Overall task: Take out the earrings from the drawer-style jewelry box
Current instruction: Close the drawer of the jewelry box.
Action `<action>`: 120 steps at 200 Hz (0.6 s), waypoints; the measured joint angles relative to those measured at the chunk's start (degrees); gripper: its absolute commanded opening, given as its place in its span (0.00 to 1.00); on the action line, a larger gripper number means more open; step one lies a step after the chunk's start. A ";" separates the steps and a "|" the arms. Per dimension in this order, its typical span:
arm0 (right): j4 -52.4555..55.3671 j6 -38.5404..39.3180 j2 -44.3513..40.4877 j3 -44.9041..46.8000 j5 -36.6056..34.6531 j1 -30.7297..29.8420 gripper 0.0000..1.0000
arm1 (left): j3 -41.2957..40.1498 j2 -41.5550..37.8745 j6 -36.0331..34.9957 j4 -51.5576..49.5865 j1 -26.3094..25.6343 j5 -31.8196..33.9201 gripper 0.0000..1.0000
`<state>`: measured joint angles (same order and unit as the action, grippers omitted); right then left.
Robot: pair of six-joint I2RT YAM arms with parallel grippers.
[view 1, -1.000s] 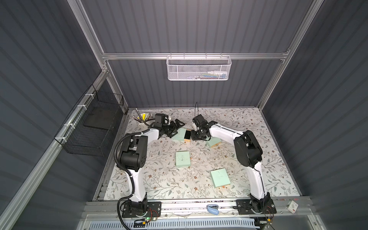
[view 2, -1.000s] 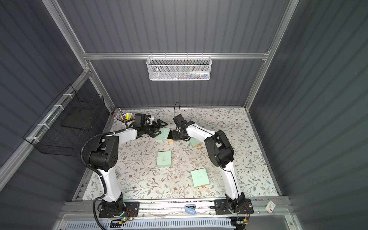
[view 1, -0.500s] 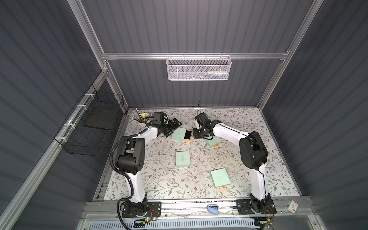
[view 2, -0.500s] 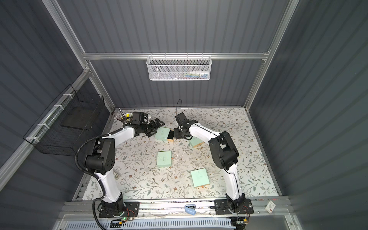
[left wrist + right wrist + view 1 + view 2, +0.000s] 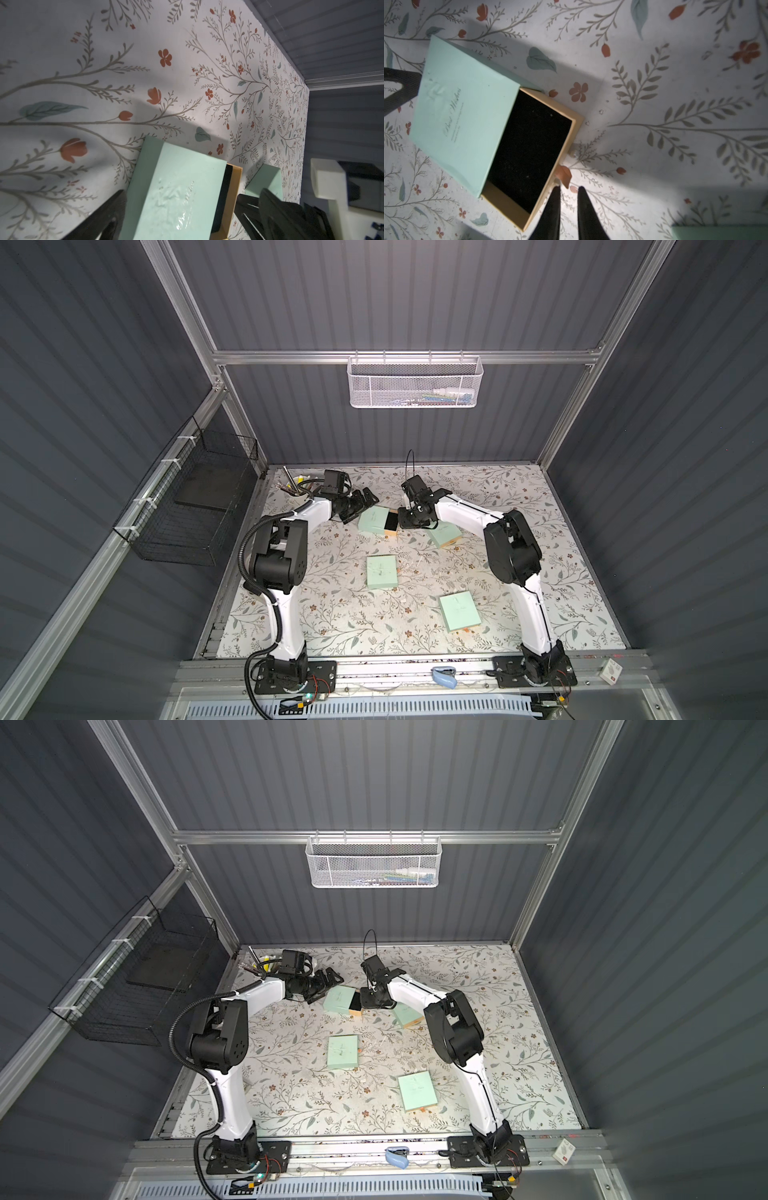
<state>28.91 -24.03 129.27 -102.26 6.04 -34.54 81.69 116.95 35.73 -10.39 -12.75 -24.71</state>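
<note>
No earrings can be made out on the open drawer's [image 5: 572, 133] black lining, just ahead of the nearer right claw [image 5: 569, 190], its tips narrowly parted on nothing visible, while the box [image 5: 463, 108] is flanked by the wide-spread left claw [image 5: 362, 506].

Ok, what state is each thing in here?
Box: drawer pulled partway out.
Earrings: none to be seen in the drawer.
Left gripper: open, box between its jaws.
Right gripper: open narrowly, empty, by the drawer's front.
Other boxes: look shut.
</note>
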 measured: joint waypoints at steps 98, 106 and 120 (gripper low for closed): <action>1.64 -0.02 3.72 -4.39 1.55 0.00 0.19 | 0.48 0.72 -0.11 1.18 0.02 -4.96 1.00; 1.97 -0.02 4.04 -4.81 1.68 0.00 0.19 | 0.48 0.72 -0.07 1.22 0.02 -5.05 1.00; 2.32 -0.02 4.59 -5.70 1.81 0.00 0.19 | 0.48 0.72 0.00 1.22 0.02 -5.22 1.00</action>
<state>31.22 -24.05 133.86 -107.96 7.86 -34.54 82.17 117.67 35.73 -9.17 -12.73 -29.93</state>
